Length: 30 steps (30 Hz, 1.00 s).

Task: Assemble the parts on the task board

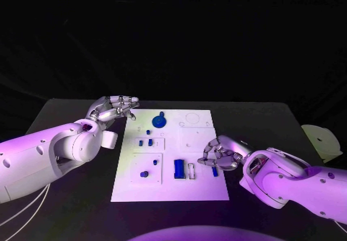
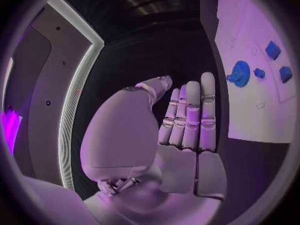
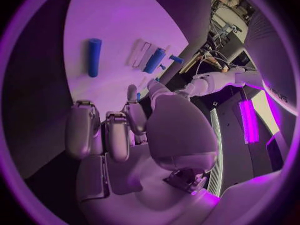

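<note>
The white task board (image 1: 170, 155) lies in the middle of the black counter (image 1: 72, 113), carrying blue parts: a round knobbed piece (image 1: 159, 120) near its far edge, small blocks (image 1: 143, 143) toward its left edge, and a long bar (image 1: 178, 169) near its near edge. The robot's left hand (image 1: 114, 108) hovers at the board's far left corner, fingers straight and together, holding nothing. Its right hand (image 1: 222, 153) sits at the board's right edge, fingers curled beside a slim blue piece (image 1: 214, 171); whether it grips anything cannot be told.
</note>
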{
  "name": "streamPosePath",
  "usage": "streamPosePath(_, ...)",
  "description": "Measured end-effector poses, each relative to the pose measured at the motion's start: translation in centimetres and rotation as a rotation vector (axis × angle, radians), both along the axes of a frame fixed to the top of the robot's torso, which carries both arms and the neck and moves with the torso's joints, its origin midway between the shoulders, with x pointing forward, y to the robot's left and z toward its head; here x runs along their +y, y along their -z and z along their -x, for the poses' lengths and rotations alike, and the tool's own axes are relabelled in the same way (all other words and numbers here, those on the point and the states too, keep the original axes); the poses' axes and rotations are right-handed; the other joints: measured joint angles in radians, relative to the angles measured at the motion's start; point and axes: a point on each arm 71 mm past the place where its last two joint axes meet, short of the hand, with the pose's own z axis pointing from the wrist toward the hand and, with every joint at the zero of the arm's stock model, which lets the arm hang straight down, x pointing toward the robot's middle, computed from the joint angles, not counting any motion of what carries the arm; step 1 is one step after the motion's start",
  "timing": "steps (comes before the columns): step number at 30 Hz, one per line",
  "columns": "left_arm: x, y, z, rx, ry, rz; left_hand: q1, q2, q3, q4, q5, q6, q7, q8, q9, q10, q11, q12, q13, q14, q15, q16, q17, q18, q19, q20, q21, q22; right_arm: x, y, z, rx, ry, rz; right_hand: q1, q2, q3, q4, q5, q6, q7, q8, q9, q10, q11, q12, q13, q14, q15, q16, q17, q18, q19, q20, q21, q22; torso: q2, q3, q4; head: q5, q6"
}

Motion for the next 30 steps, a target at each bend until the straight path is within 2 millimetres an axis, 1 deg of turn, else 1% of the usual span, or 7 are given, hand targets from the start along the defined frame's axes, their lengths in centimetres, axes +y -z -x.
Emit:
streamPosePath(4,-0.2,0.0,0.0,-0.001,0.004,0.001,0.0,0.0,0.0,0.0,0.0,0.0,0.0,0.0,0.001,-0.004,0.004,0.004,0.001,0.0,0.0,0.0,0.0,0.0,0.0,0.0,0.0,0.0,-1.7,-0.1,-0.2,0.003,0.029,0.023,0.004,-0.004,0.001,0.011,-0.012,-0.028,0.017,-0.033,-0.015,-0.023,0.012,-0.041,-0.031,-0.002,0.013,-0.012,0.001,0.0,-0.012,0.012,-0.027,0.0,0.0,-0.0007,0.0015,-0.011,0.003)
streamPosePath(12,-0.4,-0.1,0.1,-0.002,0.01,0.002,0.0,0.0,0.0,0.0,0.0,0.0,0.0,0.0,0.001,-0.004,0.004,0.004,0.001,0.0,0.0,0.0,0.0,0.0,0.0,0.0,0.0,0.0,-3.6,0.5,0.3,0.017,0.039,0.083,0.003,-0.004,-0.004,0.017,-0.016,-0.028,0.017,-0.04,-0.021,-0.023,0.012,-0.046,-0.036,-0.002,0.013,-0.012,0.001,0.0,-0.012,0.012,-0.027,0.0,0.0,0.0006,0.0019,-0.023,0.004)
streamPosePath(14,-0.4,-0.1,0.1,-0.002,0.01,0.002,0.0,0.0,0.0,0.0,0.0,0.0,0.0,0.0,0.001,-0.004,0.004,0.004,0.001,0.0,0.0,0.0,0.0,0.0,0.0,0.0,0.0,0.0,-3.9,0.8,0.5,0.02,0.038,0.101,-0.006,-0.013,-0.009,0.022,-0.016,-0.027,0.017,-0.043,-0.023,-0.023,0.012,-0.046,-0.037,-0.002,0.013,-0.012,0.001,0.0,-0.012,0.012,-0.027,0.0,0.0,0.0006,0.0018,-0.025,0.003)
streamPosePath(16,-0.4,-0.1,0.1,-0.002,0.01,0.002,0.0,0.0,0.0,0.0,0.0,0.0,0.0,0.0,0.001,-0.004,0.004,0.004,0.001,0.0,0.0,0.0,0.0,0.0,0.0,0.0,0.0,0.0,-4.0,1.0,0.7,0.022,0.035,0.114,-0.008,-0.016,-0.009,0.022,-0.016,-0.023,0.021,-0.043,-0.023,-0.023,0.012,-0.046,-0.037,-0.002,0.013,-0.012,0.001,0.0,-0.012,0.012,-0.027,0.0,0.0,0.0006,0.0018,-0.027,0.002)
streamPosePath(19,-0.4,-0.1,0.1,-0.003,0.01,0.002,0.0,0.0,0.0,0.0,0.0,0.0,0.0,0.0,0.001,-0.004,0.004,0.004,0.001,0.0,0.0,0.0,0.0,0.0,0.0,0.0,0.0,0.0,-4.0,1.5,1.0,0.029,0.031,0.133,-0.014,-0.02,-0.013,0.025,-0.016,-0.016,0.017,-0.043,-0.024,-0.023,0.012,-0.05,-0.037,-0.002,0.013,-0.012,0.001,0.0,-0.016,0.016,-0.027,0.0,0.0,0.0009,0.0022,-0.029,0.001)
streamPosePath(23,-0.4,-0.1,0.1,-0.003,0.01,0.002,0.0,0.0,0.0,0.0,0.0,0.0,0.0,0.0,0.001,-0.004,0.004,0.004,0.001,0.0,0.0,0.0,0.0,0.0,0.0,0.0,0.0,0.0,-3.7,2.2,1.3,0.036,0.024,0.152,-0.022,-0.013,-0.017,0.023,-0.016,-0.013,0.017,-0.043,-0.024,-0.023,0.012,-0.05,-0.039,-0.002,0.013,-0.012,0.001,0.0,-0.016,0.016,-0.027,0.0,0.001,0.0012,0.0041,-0.03,0.0)
streamPosePath(30,-0.3,-0.1,0.1,-0.003,0.01,0.002,0.0,0.0,-0.003,-0.003,0.0,0.0,0.0,0.0,0.001,-0.007,0.0,0.004,0.001,0.0,0.0,0.0,-0.001,0.0,0.0,0.0,0.0,0.0,-3.2,2.9,1.3,0.04,0.017,0.175,-0.026,-0.017,-0.019,0.026,-0.02,-0.01,0.014,-0.043,-0.024,-0.023,0.012,-0.05,-0.039,-0.002,0.013,-0.012,0.001,0.0,-0.016,0.016,-0.027,0.0,0.001,0.0007,0.0061,-0.031,-0.002)
